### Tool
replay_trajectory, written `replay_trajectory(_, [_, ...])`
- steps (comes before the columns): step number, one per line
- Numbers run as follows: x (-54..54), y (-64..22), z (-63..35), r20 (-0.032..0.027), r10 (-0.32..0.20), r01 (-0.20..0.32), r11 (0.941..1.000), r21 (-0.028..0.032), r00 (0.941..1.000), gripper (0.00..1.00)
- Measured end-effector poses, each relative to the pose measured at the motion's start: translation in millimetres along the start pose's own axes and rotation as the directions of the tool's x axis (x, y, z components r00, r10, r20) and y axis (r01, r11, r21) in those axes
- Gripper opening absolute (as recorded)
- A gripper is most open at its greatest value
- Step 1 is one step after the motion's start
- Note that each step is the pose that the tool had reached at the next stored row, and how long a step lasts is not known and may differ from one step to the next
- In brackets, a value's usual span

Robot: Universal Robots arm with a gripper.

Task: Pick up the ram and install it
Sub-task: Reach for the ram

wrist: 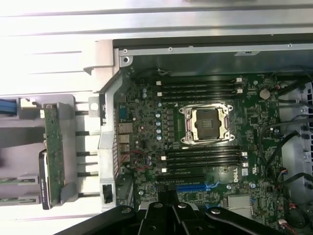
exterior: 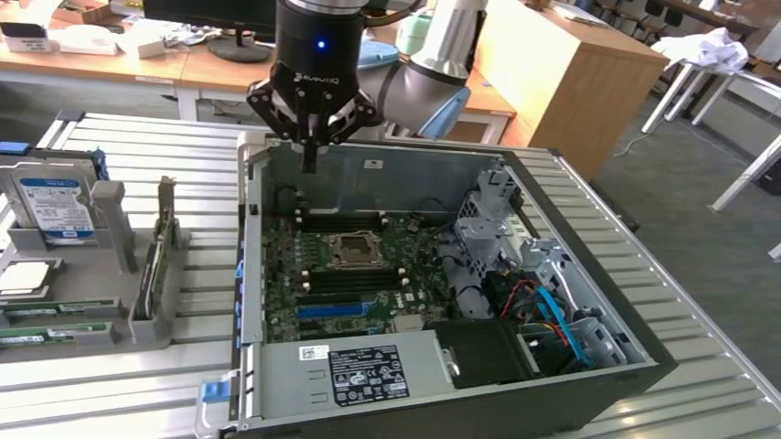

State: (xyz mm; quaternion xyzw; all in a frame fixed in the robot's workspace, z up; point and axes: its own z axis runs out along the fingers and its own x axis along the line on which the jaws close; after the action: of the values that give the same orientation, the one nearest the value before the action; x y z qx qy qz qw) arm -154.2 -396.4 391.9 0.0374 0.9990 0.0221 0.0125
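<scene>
- The pincer [exterior: 311,157] is shut tight and holds nothing. It hangs over the 11 o'clock corner of the computer case [exterior: 586,402].
- The grey tray [exterior: 73,352] sits at 9 o'clock from the case.
- The ram [exterior: 51,313] lies in that tray, not picked up.
- The black slots [exterior: 347,274] look empty, so I think all the work is left.

Office-like lab (desks [exterior: 123,64], robot arm [exterior: 445,46], opened computer [exterior: 403,174]).

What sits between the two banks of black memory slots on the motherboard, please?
The square CPU socket sits between them, as the wrist view shows.
</scene>
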Motion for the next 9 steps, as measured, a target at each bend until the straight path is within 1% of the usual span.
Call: replay_trajectory(9, [16.7, 0.6, 0.1, 0.0, 0.0, 0.0, 1.0, 0.0001, 1.0, 0.11])
